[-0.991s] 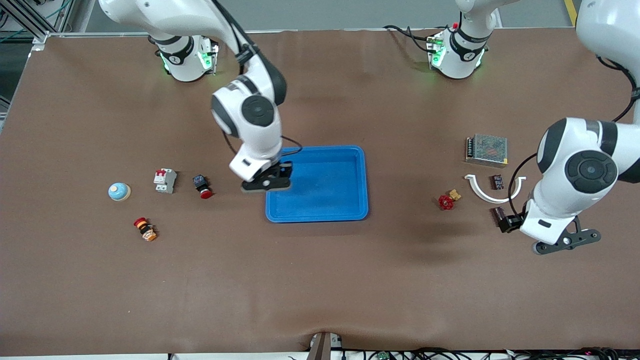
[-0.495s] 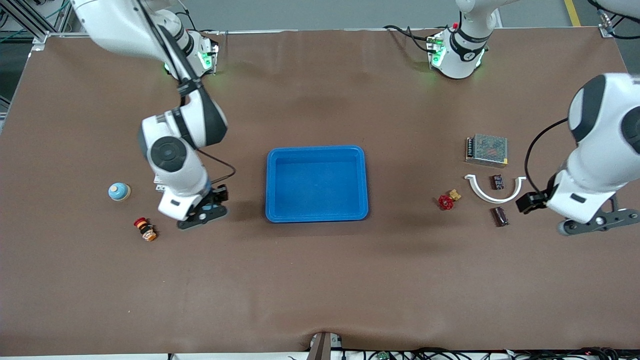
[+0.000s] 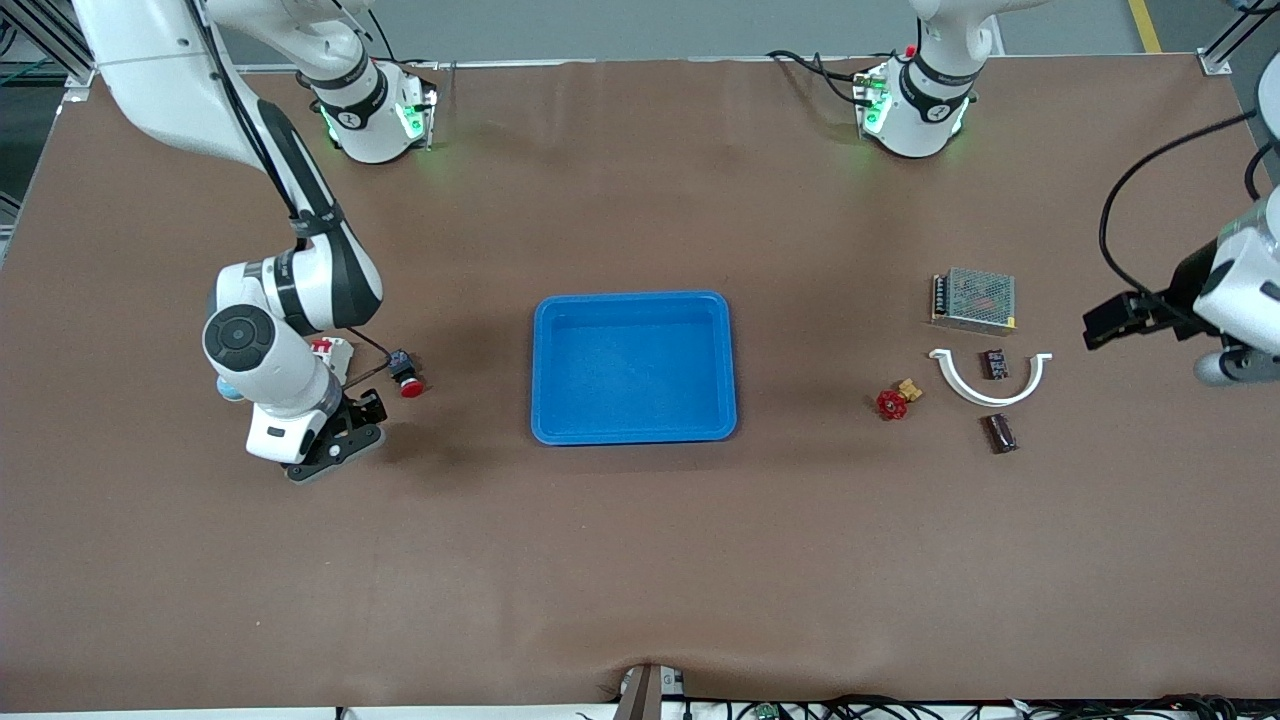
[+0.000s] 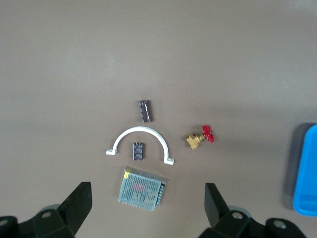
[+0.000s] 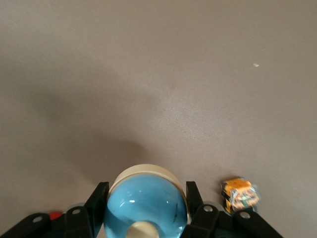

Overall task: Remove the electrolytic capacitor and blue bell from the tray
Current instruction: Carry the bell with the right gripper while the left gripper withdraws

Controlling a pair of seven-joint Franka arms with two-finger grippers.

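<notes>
The blue bell point(image 5: 146, 201) with a cream base sits between my right gripper's point(image 5: 147, 191) fingers, which press on both its sides. In the front view the right gripper point(image 3: 320, 450) is at the right arm's end of the table and the bell is hidden under that arm. The dark capacitor point(image 3: 999, 433) lies on the table near the left arm's end; it also shows in the left wrist view point(image 4: 144, 110). My left gripper point(image 3: 1238, 366) is open and empty, high over the table by that end point(image 4: 148, 198). The blue tray point(image 3: 634, 297) is empty.
A mesh power supply point(image 3: 973, 299), a white arc point(image 3: 985, 392) around a small dark part point(image 3: 994, 364), and a red valve point(image 3: 892, 403) lie near the capacitor. A breaker point(image 3: 335, 350) and a red button point(image 3: 404, 375) lie by the right gripper, an orange button point(image 5: 239, 194) beside it.
The right arm swung from the tray's edge to its own end of the table with the bell between its fingers. The left arm rose and drew away from the capacitor toward the table's end.
</notes>
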